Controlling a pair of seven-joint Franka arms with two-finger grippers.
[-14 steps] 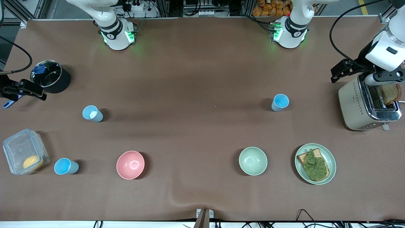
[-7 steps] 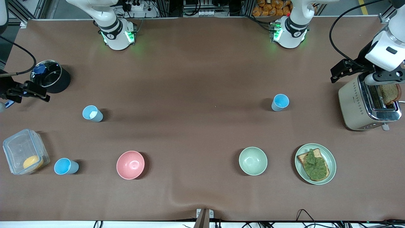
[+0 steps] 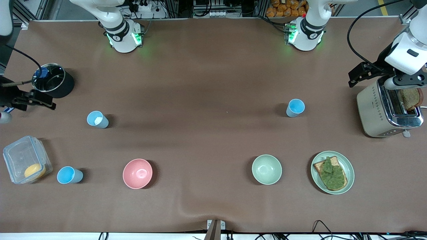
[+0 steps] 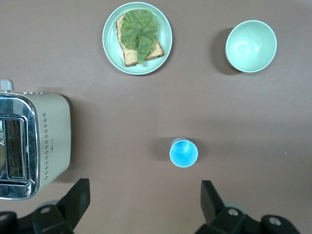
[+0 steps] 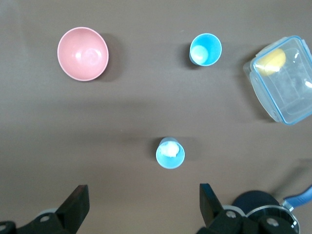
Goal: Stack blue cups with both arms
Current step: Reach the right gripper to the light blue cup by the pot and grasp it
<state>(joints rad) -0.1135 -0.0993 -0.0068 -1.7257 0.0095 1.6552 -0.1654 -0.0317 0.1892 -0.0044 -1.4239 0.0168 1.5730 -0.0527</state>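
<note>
Three blue cups stand upright and apart on the brown table. One cup (image 3: 295, 107) (image 4: 184, 152) is toward the left arm's end. A second cup (image 3: 97, 119) (image 5: 170, 152), with a white lump inside, is toward the right arm's end. The third cup (image 3: 69, 175) (image 5: 205, 49) stands nearer the front camera, beside a clear box. My left gripper (image 3: 359, 74) (image 4: 145, 199) hangs open and empty in the air beside the toaster. My right gripper (image 3: 40, 100) (image 5: 144, 201) hangs open and empty beside the black pot.
A pink bowl (image 3: 137, 173) and a pale green bowl (image 3: 266, 169) sit near the front. A plate (image 3: 348, 166) holds toast with lettuce. The toaster (image 3: 373, 113) holds bread. The black pot (image 3: 65, 88) and the clear lidded box (image 3: 15, 156) are at the right arm's end.
My right gripper has drifted a little away from the table's end, toward the cup with the white lump. The left arm and the cups have not moved.
</note>
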